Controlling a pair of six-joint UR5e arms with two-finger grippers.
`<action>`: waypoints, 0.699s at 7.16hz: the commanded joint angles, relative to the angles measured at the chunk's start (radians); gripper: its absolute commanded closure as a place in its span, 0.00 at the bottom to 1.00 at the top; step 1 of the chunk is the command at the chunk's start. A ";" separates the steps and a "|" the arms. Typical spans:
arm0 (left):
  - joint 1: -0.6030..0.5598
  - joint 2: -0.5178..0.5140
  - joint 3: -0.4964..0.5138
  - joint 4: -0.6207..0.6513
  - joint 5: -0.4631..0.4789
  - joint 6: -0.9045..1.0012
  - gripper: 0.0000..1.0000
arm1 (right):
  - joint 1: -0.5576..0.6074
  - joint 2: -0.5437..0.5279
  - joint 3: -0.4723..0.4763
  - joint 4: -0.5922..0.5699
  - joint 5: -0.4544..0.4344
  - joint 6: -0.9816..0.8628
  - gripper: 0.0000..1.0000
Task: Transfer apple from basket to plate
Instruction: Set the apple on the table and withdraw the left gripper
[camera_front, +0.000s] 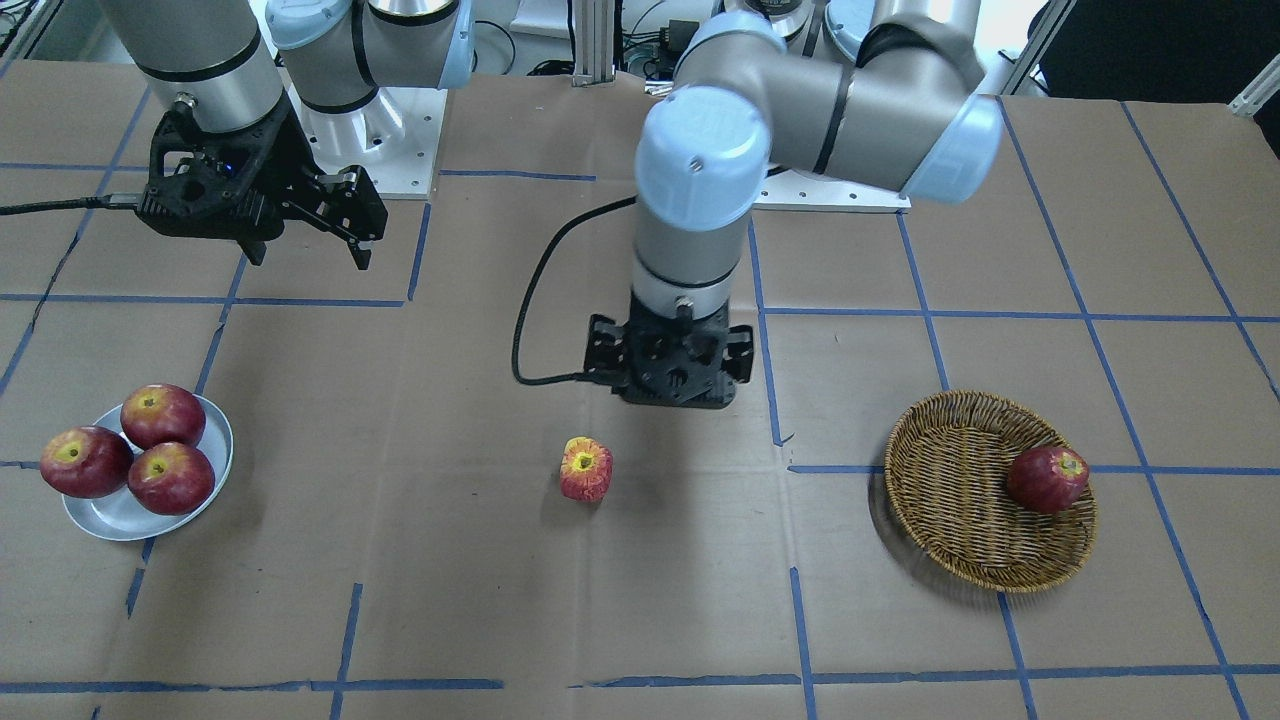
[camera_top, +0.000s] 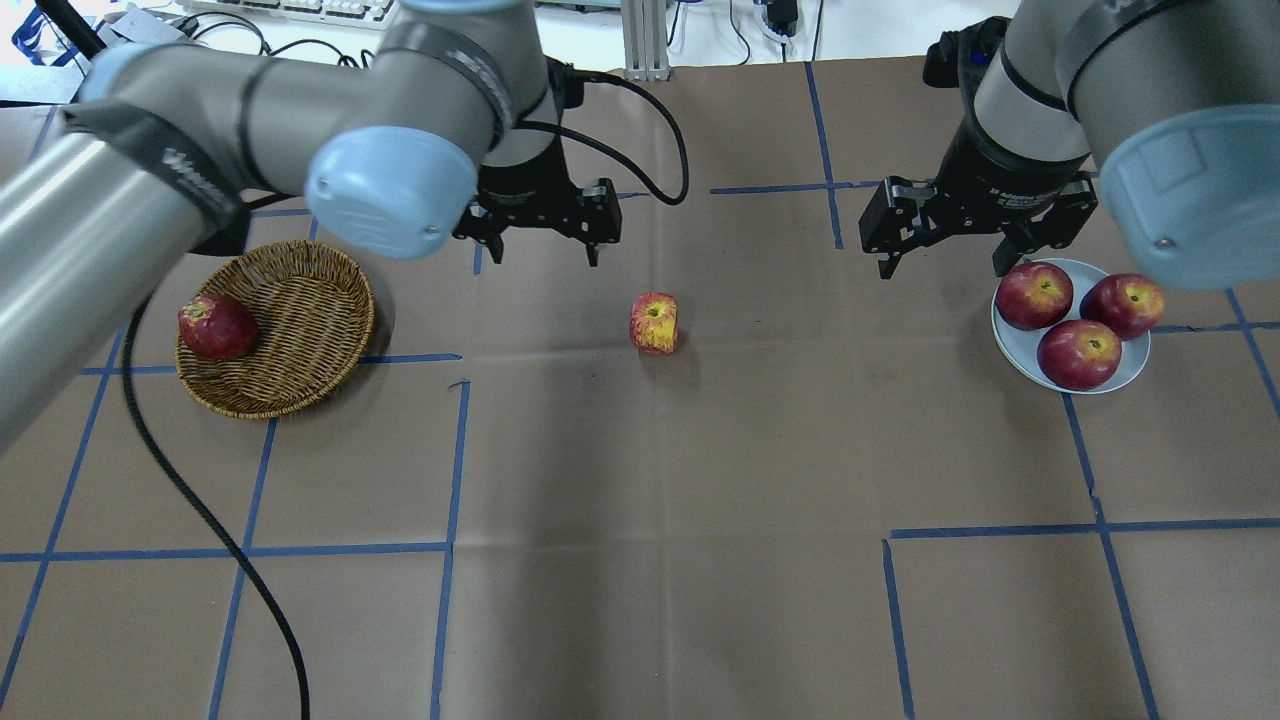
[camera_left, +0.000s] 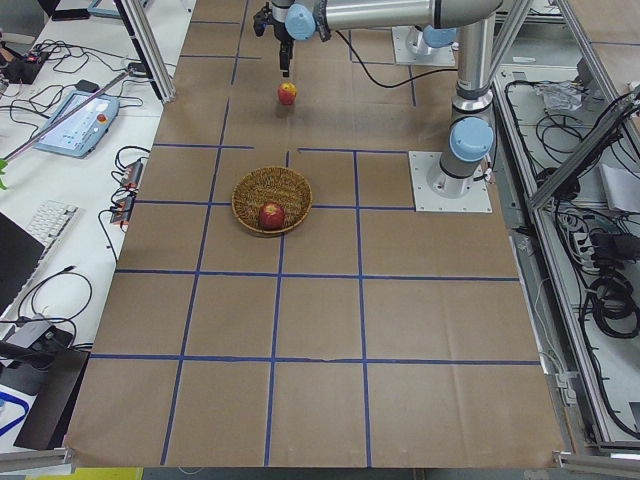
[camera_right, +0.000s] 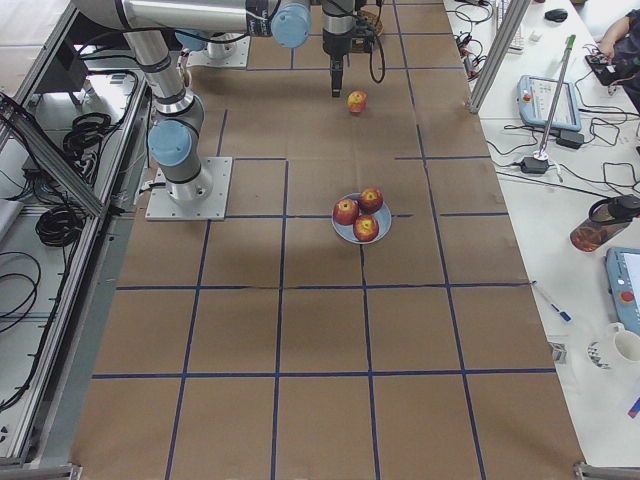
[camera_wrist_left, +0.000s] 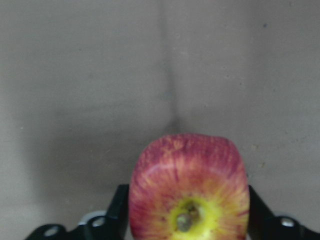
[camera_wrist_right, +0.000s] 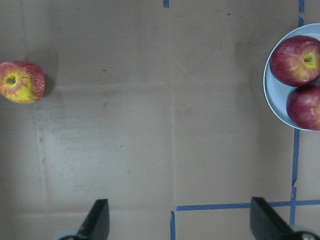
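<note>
The apple (camera_front: 586, 468), red with yellow-orange patches, lies on the brown table between basket and plate; it also shows in the overhead view (camera_top: 655, 322). My left gripper (camera_front: 672, 392) hangs just behind and above it, open and empty. In the left wrist view the apple (camera_wrist_left: 189, 185) sits between the spread fingers (camera_wrist_left: 119, 205), with no gap showing. The wicker basket (camera_top: 300, 300) holds one dark red apple (camera_top: 215, 327). The white-grey plate (camera_top: 1015, 345) holds three dark red apples. My right gripper (camera_top: 940, 262) is open and empty, raised beside the plate.
Blue tape lines (camera_top: 455, 460) grid the brown paper table cover. A black cable (camera_top: 200, 500) trails from the left arm over the table near the basket. The right wrist view shows the apple (camera_wrist_right: 21, 81) at far left and the plate's rim (camera_wrist_right: 272, 95) at right.
</note>
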 joint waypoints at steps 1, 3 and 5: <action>0.122 0.157 -0.033 -0.155 0.007 0.176 0.01 | 0.001 0.002 0.000 0.000 0.004 0.004 0.00; 0.225 0.208 -0.039 -0.161 0.005 0.300 0.01 | 0.008 -0.009 0.000 0.000 0.015 0.018 0.00; 0.222 0.216 -0.071 -0.166 0.007 0.301 0.01 | 0.027 0.030 -0.006 -0.065 0.015 0.100 0.00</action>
